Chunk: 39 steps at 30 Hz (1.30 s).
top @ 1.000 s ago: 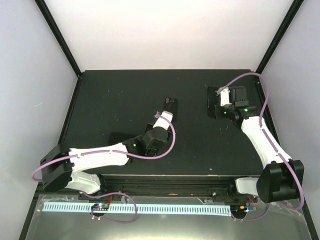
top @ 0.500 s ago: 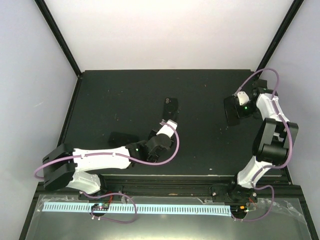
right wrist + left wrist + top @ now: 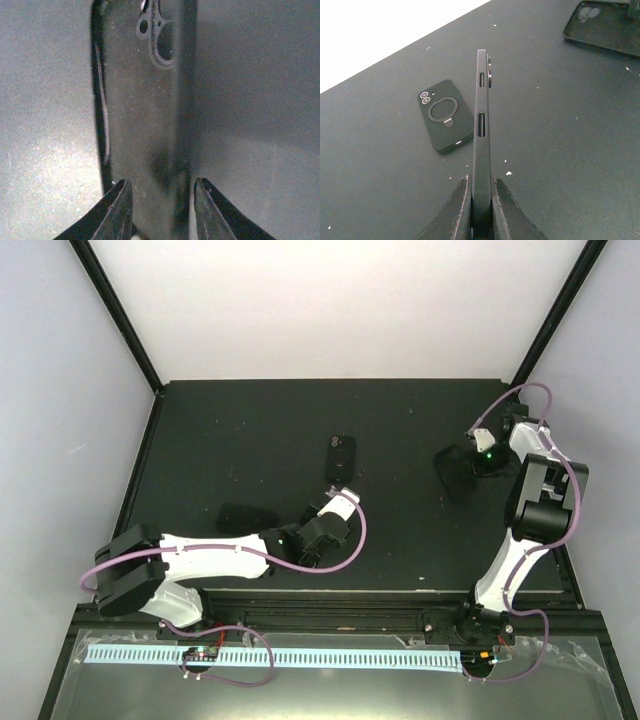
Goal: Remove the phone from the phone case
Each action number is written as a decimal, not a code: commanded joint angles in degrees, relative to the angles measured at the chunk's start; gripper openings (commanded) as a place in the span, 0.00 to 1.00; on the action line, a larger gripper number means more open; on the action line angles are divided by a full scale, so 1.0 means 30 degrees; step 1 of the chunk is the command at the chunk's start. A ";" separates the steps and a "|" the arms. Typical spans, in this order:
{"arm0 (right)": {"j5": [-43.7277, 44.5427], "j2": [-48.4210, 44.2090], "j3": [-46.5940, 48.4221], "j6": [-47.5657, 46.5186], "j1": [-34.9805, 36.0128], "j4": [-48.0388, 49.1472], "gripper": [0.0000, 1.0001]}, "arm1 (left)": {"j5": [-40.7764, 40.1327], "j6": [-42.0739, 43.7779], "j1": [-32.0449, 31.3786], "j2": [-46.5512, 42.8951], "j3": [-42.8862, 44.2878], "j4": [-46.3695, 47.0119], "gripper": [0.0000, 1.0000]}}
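Left gripper (image 3: pixel 480 186) clamps phone (image 3: pixel 481 115) by one end, edge-up; it could pivot and drop. Right gripper (image 3: pixel 161 182) fingers apart, straddling case (image 3: pixel 140 100).

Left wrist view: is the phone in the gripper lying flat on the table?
No, the phone stands on its thin edge, clamped upright in the left gripper.

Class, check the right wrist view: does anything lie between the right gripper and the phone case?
Nothing visible does. The phone case lies right ahead of the right gripper, whose jaws stand open at its near end. The phone is elsewhere, clamped in the left gripper.
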 commanded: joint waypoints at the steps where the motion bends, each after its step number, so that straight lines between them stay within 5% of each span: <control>1: 0.0165 -0.0798 -0.0229 0.0382 -0.0263 0.1294 0.37 | 0.0216 0.0233 -0.0159 0.0133 0.0743 0.0798 0.02; 11: -0.0204 -0.9233 -0.5311 0.0486 0.0505 0.1973 0.48 | -0.0363 0.1525 -0.0120 0.1317 0.2835 -0.0458 0.02; 17: -0.5689 -1.6013 -0.8620 -0.1044 0.1291 0.1050 0.51 | -0.2449 0.3138 0.0875 0.5432 0.6949 -0.2873 0.01; 21: -0.5179 -1.9893 -1.1875 0.0839 0.1284 0.4437 0.52 | -0.3076 0.4053 0.1040 0.8269 0.9760 -0.4204 0.02; 25: -0.3131 -2.1320 -1.0995 0.3793 0.1266 0.4735 0.55 | -0.3645 0.3965 0.1045 1.0295 1.1862 -0.5935 0.02; 29: -0.5523 -2.1996 -1.0759 0.5881 0.1264 0.5335 0.71 | -0.3507 0.3776 0.1000 1.1790 1.2727 -0.6606 0.02; 35: -0.4658 -2.1593 -1.0982 0.6837 0.1255 0.6128 0.71 | -0.5374 0.2849 0.0971 1.5014 1.6337 -1.1307 0.02; 39: -0.3175 -2.1835 -1.1752 0.7460 0.1263 0.7326 0.71 | -0.5426 0.2668 0.0901 1.5434 1.6537 -1.1666 0.08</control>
